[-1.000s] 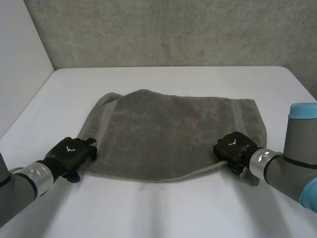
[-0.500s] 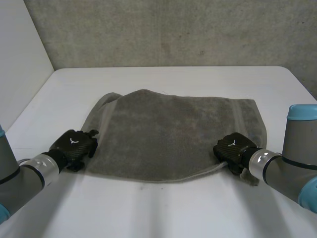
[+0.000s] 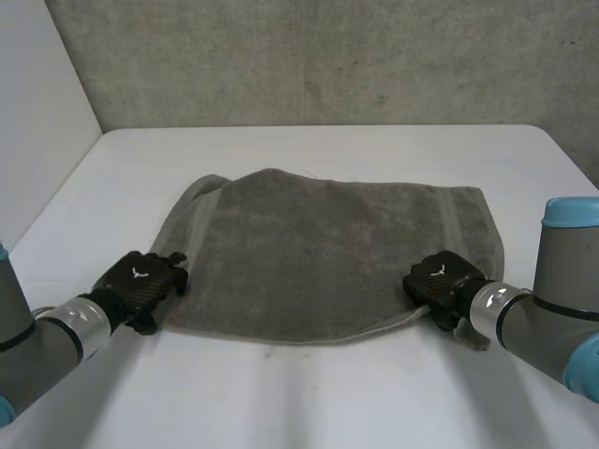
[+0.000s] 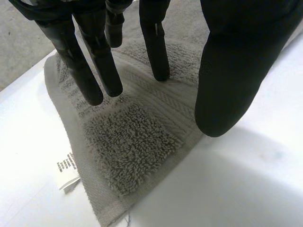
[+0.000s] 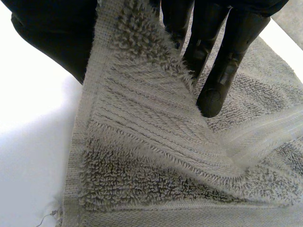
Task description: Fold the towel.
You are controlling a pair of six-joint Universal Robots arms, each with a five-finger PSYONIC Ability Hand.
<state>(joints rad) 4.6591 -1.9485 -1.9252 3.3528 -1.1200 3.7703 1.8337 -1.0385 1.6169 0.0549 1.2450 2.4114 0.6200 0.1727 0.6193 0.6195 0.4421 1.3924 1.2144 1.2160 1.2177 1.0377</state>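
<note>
I am watching the left robot hand (image 3: 140, 278) sitting at the near left corner of the grey terry-cloth towel (image 3: 318, 253), which is lying flat on the white table (image 3: 309, 402). Its fingers (image 4: 97, 64) are reaching out straight over the corner's woven band. Its thumb (image 4: 232, 85) is standing right at the towel's edge. Nothing is pinched, so I am reading this hand as spread and empty. A small white care label (image 4: 67, 169) is poking out from the hem beyond the fingertips. The right robot hand (image 3: 440, 277) is gripping the near right corner, with a flap of towel rising between its thumb (image 5: 52, 38) and fingers (image 5: 222, 61).

I am worrying about the imbalance. If I am lifting now, the right corner is coming up alone, and the towel is twisting or dragging across the table. The left thumb may be closing on bare table and missing the cloth. It may also be catching just the top layer if the towel is doubled, which I cannot tell. Farther from both hands, the far edge is lying uneven and its left corner is rounded. I am therefore expecting a crooked fold unless both corners are travelling together.
</note>
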